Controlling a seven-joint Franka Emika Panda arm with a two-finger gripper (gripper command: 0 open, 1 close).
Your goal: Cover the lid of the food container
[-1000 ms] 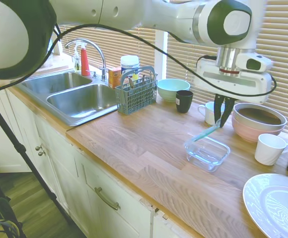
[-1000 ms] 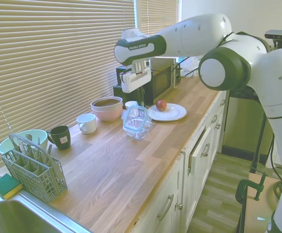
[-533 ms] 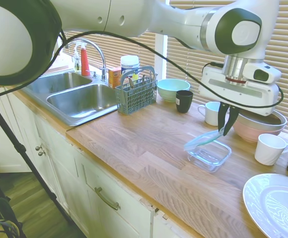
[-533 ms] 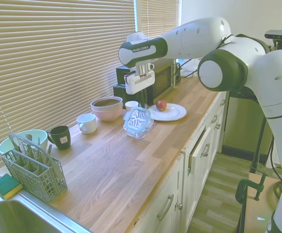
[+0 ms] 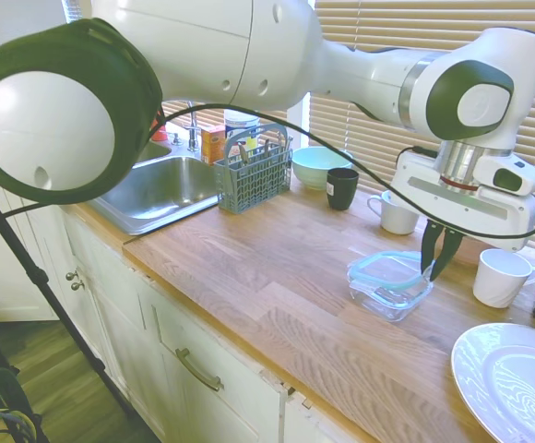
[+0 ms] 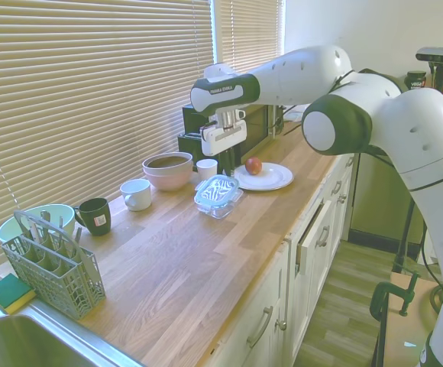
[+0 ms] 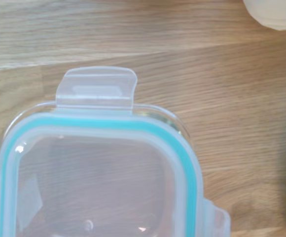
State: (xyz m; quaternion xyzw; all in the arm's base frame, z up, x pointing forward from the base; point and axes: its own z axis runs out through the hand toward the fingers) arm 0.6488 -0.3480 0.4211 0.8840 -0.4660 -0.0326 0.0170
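The clear lid [image 5: 387,270] with the teal rim is held slightly tilted over the small glass food container [image 5: 386,299] on the wooden counter. My gripper [image 5: 436,272] points straight down at the lid's right edge, and its dark fingers are pinched together on that edge. From the other side, the lid [image 6: 216,186] is over the container [image 6: 218,205] just below the gripper [image 6: 223,174]. Up close in the wrist view, the lid [image 7: 98,173] fills the lower left of the frame with one clear snap tab [image 7: 96,89] sticking out over the wood.
A white mug [image 5: 500,277] stands just right of the gripper and a white plate [image 5: 507,378] lies at the front right. Behind are a white cup [image 5: 395,214], a black mug [image 5: 341,187], a green bowl [image 5: 321,164], a cutlery basket [image 5: 253,171] and the pink bowl [image 6: 168,170].
The gripper moved right and down with the lid. The lid went from tilted above the container to less tilted over it.
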